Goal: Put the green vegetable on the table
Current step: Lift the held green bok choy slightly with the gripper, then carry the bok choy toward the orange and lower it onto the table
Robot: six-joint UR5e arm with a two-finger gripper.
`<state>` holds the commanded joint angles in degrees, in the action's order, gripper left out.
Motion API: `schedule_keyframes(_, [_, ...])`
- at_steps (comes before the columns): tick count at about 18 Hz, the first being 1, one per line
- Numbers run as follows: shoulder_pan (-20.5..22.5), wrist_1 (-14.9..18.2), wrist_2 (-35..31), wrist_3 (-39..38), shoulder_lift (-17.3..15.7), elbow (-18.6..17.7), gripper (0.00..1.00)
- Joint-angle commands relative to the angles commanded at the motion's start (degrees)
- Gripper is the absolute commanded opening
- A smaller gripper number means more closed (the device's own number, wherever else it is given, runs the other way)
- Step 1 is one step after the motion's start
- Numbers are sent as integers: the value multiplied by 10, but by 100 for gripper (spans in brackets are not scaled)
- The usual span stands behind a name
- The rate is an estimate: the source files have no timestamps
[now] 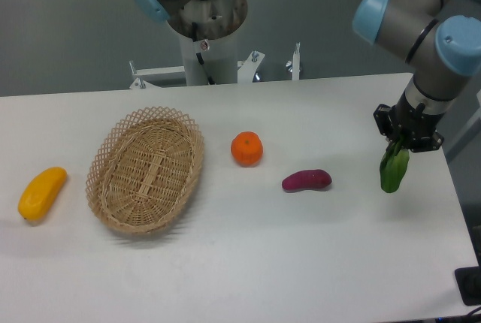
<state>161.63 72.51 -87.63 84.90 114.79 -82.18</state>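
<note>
Green vegetable (394, 170) dangling from hand (400, 147), matte white table (301, 248)

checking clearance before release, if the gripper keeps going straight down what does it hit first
Probably only the white table: the gripper points down holding the dangling green vegetable, nothing else seen beneath.

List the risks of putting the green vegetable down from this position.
1. The green vegetable hangs from the gripper near the table right edge; released there, it may roll off.
2. It dangles by one end, so it may swing and land off target.
</note>
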Motion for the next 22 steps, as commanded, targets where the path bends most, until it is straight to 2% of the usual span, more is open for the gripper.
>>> schedule_keyframes(15, [-1, 2, 1, -1, -4, -4, 8])
schedule_keyframes(18, [-1, -2, 0, 1, -35, -43, 7])
schedule_keyframes(22, [-6, -5, 4, 32, -76, -116, 9])
